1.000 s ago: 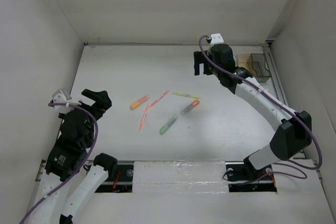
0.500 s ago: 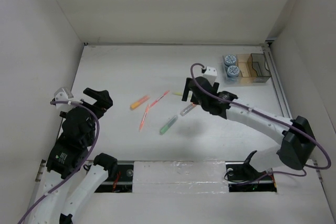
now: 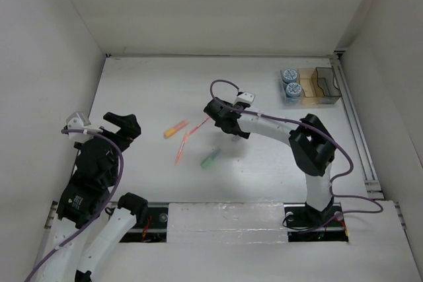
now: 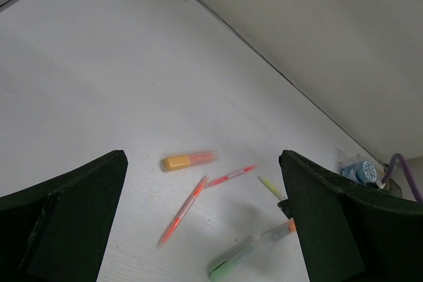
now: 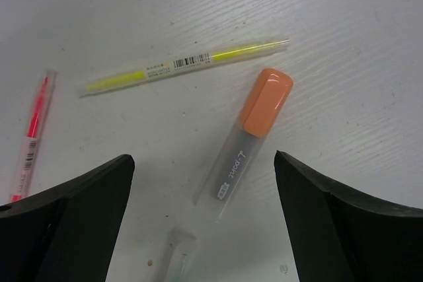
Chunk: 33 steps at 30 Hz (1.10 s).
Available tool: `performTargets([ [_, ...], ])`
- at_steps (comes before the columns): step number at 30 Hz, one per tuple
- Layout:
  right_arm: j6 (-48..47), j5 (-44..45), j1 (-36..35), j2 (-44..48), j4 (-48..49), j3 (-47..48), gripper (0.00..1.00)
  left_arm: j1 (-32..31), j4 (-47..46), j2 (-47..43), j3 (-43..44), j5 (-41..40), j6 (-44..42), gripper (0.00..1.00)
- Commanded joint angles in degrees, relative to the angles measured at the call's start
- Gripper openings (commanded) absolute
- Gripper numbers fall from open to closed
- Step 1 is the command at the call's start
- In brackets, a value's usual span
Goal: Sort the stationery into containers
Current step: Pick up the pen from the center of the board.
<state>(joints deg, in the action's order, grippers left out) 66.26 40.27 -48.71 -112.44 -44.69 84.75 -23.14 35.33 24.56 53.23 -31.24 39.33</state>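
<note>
White table [image 3: 152, 84]; right gripper [image 5: 202, 156] spread wide over orange-capped marker [image 5: 254, 123].

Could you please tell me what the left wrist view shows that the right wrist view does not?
Only the left wrist view: the orange highlighter, the slim orange pen, the green highlighter and a blue-and-white pot. Only the right wrist view: the barcode label on the yellow pen. Both: that yellow pen, the red pen and the orange-capped clear marker.
</note>
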Motion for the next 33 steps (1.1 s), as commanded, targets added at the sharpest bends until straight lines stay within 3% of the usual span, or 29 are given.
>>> performTargets([
  [1, 4.22, 0.69, 0.37, 3.02, -0.06, -0.81, 0.92, 0.2, -2.46, -0.3, -0.15, 0.48, -1.01, 1.0],
  [14, 4.49, -4.5, 3.97, 4.07, 6.36, -9.6, 0.83, 0.2, -2.99, -0.83, -0.15, 1.01, -1.54, 1.0],
  [19, 3.88, -5.03, 3.97, 4.07, 6.98, -10.92, 0.73, 0.2, -2.99, -0.83, -0.15, 1.01, -1.54, 1.0],
  [26, 3.88, -6.26, 2.92, 2.67, 9.61, -13.21, 0.44, 0.2, -2.99, -1.35, -0.15, 1.01, -1.54, 1.0],
  [27, 3.88, -6.95, 2.92, 2.67, 9.62, -13.9, 0.31, 0.2, -2.99, -1.35, -0.15, 1.01, -1.54, 1.0],
  [31, 3.88, -7.49, 3.44, 2.67, 10.76, -15.05, 0.01, 0.2, -2.99, -1.35, -0.15, 1.01, -1.54, 1.0],
  [33, 3.88, -7.49, 3.44, 2.67, 10.15, -15.05, 0.0, 0.2, -2.99, -1.35, -0.15, 1.01, -1.54, 1.0],
])
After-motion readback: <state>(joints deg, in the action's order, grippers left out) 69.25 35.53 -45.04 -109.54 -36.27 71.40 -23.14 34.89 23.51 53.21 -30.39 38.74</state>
